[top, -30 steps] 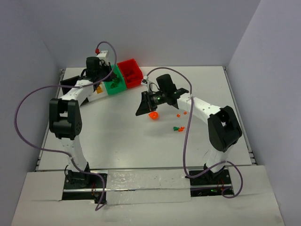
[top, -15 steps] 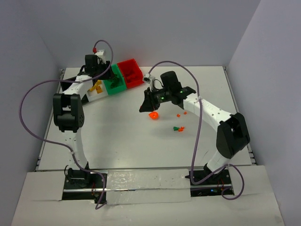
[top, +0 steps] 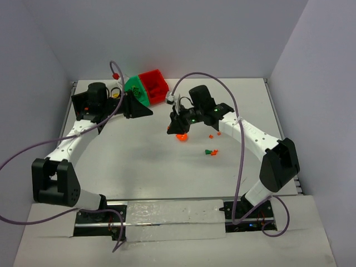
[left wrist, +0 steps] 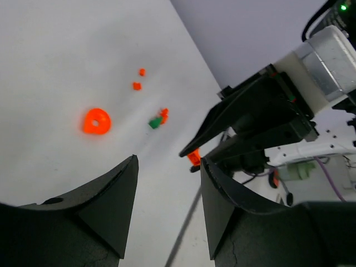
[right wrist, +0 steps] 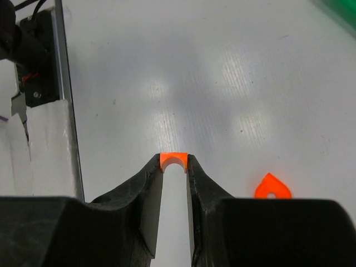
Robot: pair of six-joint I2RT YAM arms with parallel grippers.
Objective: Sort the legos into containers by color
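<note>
My right gripper [top: 173, 129] is shut on a small orange arch lego [right wrist: 173, 161] and holds it above the table; it also shows in the left wrist view [left wrist: 194, 157]. An orange ring-shaped lego [top: 181, 137] lies just below it [right wrist: 272, 187]. Two tiny orange legos [top: 211, 135] and a green and orange pair [top: 210, 151] lie further right. My left gripper [top: 146, 109] is open and empty, pointing right in front of the green bin [top: 135, 87]. The red bin [top: 154, 85] stands beside it. The black and white bins are mostly hidden by the left arm.
The bins stand in a row at the back left of the table. The loose legos also show in the left wrist view [left wrist: 155, 122]. Purple cables loop over both arms. Grey walls close in the table's sides and back.
My left arm has swung away from above the bins, and its gripper now points right over the table. My right gripper, still holding the orange arch, has shifted slightly.
</note>
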